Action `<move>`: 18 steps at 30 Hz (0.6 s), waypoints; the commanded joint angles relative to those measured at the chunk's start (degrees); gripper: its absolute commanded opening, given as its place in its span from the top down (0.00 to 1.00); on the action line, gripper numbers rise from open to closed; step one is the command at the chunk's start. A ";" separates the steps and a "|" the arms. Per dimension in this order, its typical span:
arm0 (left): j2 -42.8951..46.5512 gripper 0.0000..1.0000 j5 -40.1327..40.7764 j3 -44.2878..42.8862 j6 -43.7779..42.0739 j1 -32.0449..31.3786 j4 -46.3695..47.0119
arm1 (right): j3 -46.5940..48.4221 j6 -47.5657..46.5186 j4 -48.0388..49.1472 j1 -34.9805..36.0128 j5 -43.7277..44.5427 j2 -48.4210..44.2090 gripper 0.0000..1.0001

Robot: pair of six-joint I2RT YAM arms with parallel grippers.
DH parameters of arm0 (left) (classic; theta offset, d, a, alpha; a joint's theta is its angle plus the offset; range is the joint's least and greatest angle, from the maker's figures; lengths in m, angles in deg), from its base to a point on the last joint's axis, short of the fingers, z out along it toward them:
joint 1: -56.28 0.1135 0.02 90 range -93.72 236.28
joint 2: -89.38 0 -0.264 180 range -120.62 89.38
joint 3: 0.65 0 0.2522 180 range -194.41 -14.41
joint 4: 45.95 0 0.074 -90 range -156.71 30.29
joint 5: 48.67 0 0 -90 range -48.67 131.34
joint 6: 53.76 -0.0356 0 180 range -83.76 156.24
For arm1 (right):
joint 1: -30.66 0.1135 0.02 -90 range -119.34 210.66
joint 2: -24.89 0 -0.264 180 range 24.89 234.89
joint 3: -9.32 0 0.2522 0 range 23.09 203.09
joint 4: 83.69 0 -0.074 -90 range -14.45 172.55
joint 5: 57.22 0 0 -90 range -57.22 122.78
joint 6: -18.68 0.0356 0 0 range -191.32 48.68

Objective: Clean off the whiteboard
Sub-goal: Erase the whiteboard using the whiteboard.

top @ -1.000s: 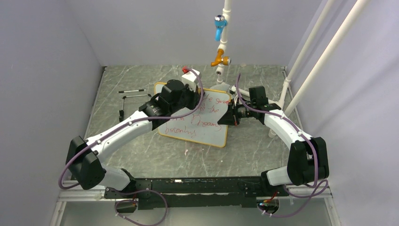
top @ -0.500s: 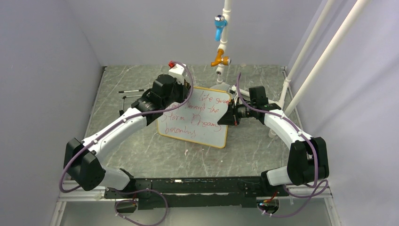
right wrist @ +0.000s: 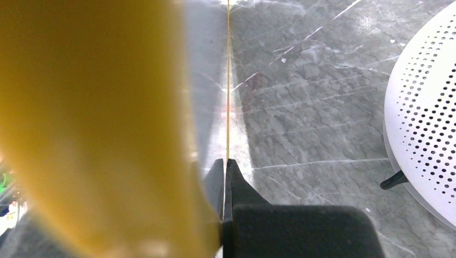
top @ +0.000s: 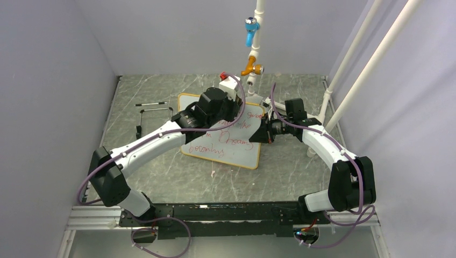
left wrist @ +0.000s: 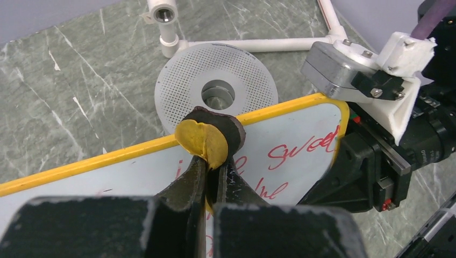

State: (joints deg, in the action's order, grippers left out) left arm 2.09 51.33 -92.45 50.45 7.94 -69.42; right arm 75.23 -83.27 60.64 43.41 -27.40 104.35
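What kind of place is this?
Probably a robotics lab test cell: plain walls box in a marbled table, two robot arms are bolted at its edge, and a white pipe frame stands behind.

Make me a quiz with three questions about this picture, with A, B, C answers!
1. Where is the grey disc?
A) on the board
B) just past the board's far edge
C) under the board

2. What colour is the writing?
A) blue
B) red
C) green

3. What is the left tool doing?
A) open and empty
B) shut on a marker
C) shut on the eraser

Answers:
1 B: the disc lies behind the board's yellow edge.
2 B: the letters are red.
3 C: it pinches the round yellow pad.
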 commanded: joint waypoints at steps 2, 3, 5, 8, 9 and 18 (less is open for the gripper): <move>-0.06 1.00 8.43 -0.18 0.68 1.78 -1.31 | 1.65 -4.68 -1.56 1.05 0.27 -2.47 1.00; 0.80 1.00 8.74 1.03 0.92 2.81 -1.23 | 1.69 -4.70 -1.56 1.05 0.29 -2.52 1.00; 2.73 1.00 8.69 3.37 1.43 5.12 -0.62 | 1.74 -4.73 -1.62 1.05 0.26 -2.61 1.00; 4.83 1.00 7.67 5.21 1.76 7.28 -0.47 | 1.69 -4.60 -1.54 1.05 0.16 -2.63 1.00; 4.99 1.00 7.40 5.26 1.71 7.55 -0.52 | 1.65 -4.61 -1.48 0.99 0.20 -2.62 1.00; 1.43 1.00 4.76 0.31 2.78 1.04 -0.12 | 1.65 -4.60 -1.40 1.04 0.42 -2.61 1.00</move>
State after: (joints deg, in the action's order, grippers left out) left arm 5.88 55.71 -88.37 52.25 13.01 -70.86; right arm 75.23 -82.44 60.31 43.34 -27.29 104.17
